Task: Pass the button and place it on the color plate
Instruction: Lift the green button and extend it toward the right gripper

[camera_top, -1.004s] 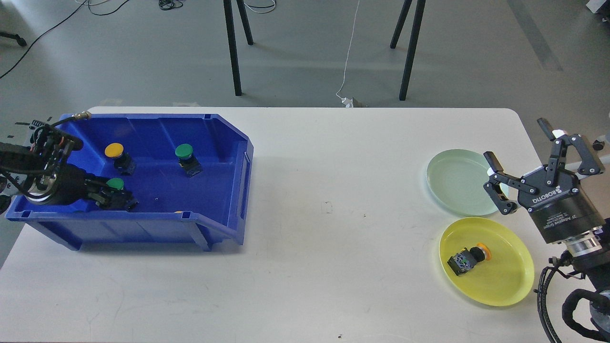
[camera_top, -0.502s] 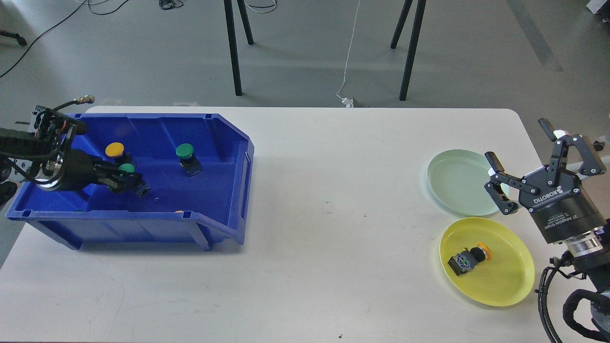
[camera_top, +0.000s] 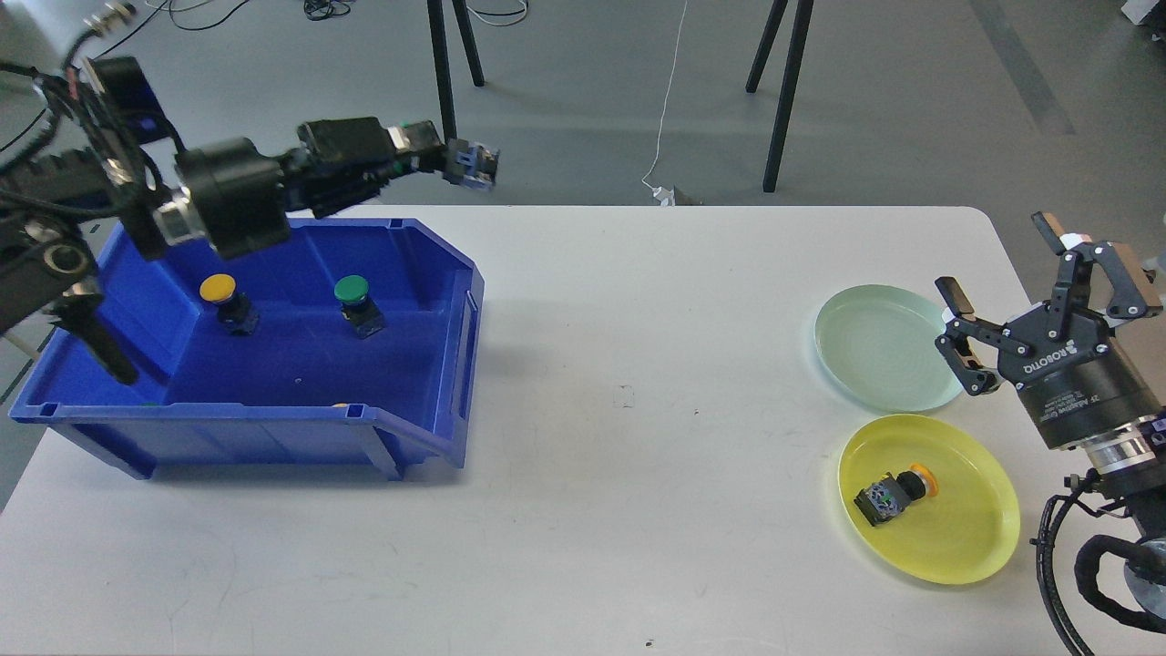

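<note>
L hand (camera_top: 460, 164) is up over the far rim of the blue bin (camera_top: 383, 428), fingers closed on a button (camera_top: 475, 165) whose cap colour can't be told from here. It pokes out toward 3 o'clock, long axis roughly level. R hand (camera_top: 1007, 292), jaws spread wide and empty, sits well apart at 4 o'clock from the L, next to the green plate (camera_top: 870, 351) & yellow plate (camera_top: 966, 538). Handover likely needs both arms to close in mid-counter (camera_top: 638, 437). L forearm lies near horizontal; R wrist is tilted up-left.

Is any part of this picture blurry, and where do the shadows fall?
Head view: mostly sharp, though the left gripper looks slightly smeared. A soft shadow lies on the table right of the blue bin; no strong glare.
</note>
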Motion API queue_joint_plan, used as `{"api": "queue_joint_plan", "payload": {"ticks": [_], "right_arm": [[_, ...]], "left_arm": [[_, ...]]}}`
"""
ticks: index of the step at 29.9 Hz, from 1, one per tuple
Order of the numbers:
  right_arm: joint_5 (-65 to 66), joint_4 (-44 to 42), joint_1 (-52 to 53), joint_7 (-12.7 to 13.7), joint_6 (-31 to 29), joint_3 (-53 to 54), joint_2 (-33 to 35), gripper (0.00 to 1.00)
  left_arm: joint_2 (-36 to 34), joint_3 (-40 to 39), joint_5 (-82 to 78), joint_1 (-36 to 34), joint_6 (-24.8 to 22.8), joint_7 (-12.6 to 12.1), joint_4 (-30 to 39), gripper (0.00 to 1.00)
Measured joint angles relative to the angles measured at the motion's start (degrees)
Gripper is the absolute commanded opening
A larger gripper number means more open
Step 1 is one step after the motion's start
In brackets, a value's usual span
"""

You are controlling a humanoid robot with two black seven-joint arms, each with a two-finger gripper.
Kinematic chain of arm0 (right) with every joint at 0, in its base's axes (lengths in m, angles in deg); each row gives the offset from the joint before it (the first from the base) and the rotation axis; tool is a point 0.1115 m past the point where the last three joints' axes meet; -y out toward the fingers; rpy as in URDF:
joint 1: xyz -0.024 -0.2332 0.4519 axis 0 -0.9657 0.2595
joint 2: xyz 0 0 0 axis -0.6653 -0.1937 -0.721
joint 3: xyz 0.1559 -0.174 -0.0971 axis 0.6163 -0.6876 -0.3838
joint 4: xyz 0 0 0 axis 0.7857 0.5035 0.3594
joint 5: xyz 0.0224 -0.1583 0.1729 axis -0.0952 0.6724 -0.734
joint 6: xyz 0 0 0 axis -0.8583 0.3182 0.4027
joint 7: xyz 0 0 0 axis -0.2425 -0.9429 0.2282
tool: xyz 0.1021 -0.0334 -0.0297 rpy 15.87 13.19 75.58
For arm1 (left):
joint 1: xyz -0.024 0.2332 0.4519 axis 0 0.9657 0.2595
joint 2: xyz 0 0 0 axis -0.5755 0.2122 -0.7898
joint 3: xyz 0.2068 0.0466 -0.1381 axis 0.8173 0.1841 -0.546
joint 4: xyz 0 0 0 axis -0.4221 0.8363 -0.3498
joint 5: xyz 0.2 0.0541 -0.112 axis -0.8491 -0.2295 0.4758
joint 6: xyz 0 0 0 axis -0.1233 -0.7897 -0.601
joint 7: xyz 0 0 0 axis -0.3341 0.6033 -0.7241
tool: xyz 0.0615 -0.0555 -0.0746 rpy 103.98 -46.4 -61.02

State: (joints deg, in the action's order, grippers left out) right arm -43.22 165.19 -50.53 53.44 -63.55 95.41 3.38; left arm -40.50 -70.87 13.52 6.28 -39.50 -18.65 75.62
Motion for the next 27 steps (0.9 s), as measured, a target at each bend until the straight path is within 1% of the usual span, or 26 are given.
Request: {"api": "queue_joint_plan", "payload": {"ticks": [3, 6, 9, 12, 15, 21, 27], "right_arm": [[9.13, -0.21, 4.68, 0.00, 3.69, -4.54, -0.69, 0.96], [13.50, -1.18, 11.88, 0.00, 8.08, -14.55, -2.53, 0.97], [15.17, -3.69, 19.49, 0.00, 14.49, -25.13, -5.85, 0.97], [16.70, -6.81, 25.31, 0.00, 19.49, -32.47, -9.29, 0.97], [16.94, -8.12, 28.13, 0.00, 20.86, -35.39, -12.27, 0.97], [16.54, -8.65, 30.51, 0.00, 21.05, -36.48, -17.96, 0.97], [16.36, -9.75, 32.95, 0.00, 21.02, -39.80, -21.19, 0.97]], "left_arm": [[7.21, -0.22, 0.83, 4.38, 0.00, 0.00, -1.07, 0.13], [12.24, -0.23, 1.14, 7.18, 0.00, 0.00, -2.64, 0.13], [14.40, -0.42, 3.10, 8.33, 0.00, 0.00, -3.36, 0.13], [14.73, -0.43, 5.14, 8.75, 0.01, 0.00, -3.56, 0.13], [14.78, -0.43, 5.70, 8.90, 0.00, 0.00, -3.58, 0.13], [14.80, -0.41, 5.82, 8.94, 0.00, 0.00, -3.65, 0.14], [14.88, -0.37, 5.82, 8.94, 0.01, 0.00, -3.85, 0.14]]}}
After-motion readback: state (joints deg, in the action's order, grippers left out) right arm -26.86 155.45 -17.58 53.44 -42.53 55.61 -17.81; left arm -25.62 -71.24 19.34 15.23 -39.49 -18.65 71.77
